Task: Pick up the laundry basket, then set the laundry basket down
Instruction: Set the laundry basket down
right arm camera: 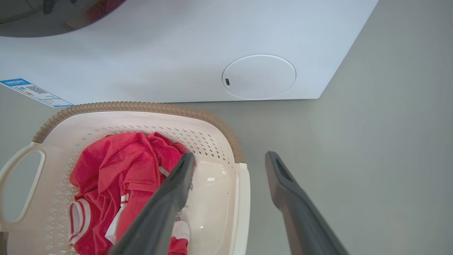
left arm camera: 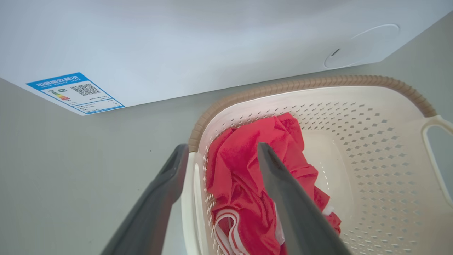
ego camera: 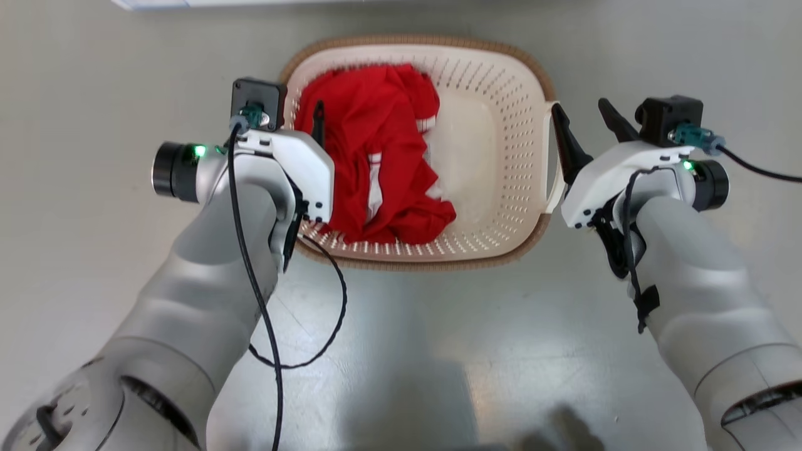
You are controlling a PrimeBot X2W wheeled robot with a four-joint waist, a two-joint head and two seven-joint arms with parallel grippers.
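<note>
Both grippers stand with their jaws spread wide and hold nothing. The left gripper (left arm camera: 222, 147) straddles the left side of the laundry basket (ego camera: 501, 125): one finger outside over the floor (ego camera: 94, 282), the other inside above a crumpled red garment (ego camera: 369, 125). The right gripper (ego camera: 579, 106) straddles the right side the same way, with the white loop handle (ego camera: 552, 156) between its fingers. Whether any finger actually touches the plastic cannot be told.

The basket sits on the grey floor between the two arms, its far rim near the front of a white washing machine (right arm camera: 159, 53).

In the head view the left wrist covers the basket's left handle and that gripper's outer finger (just one dark finger (ego camera: 318, 122) shows, over the garment). The machine is cut off at the far edge there. Its blue label (left arm camera: 75, 92) is too small to read, and its dark door glass (right arm camera: 42, 14) is cropped in the right wrist view.
</note>
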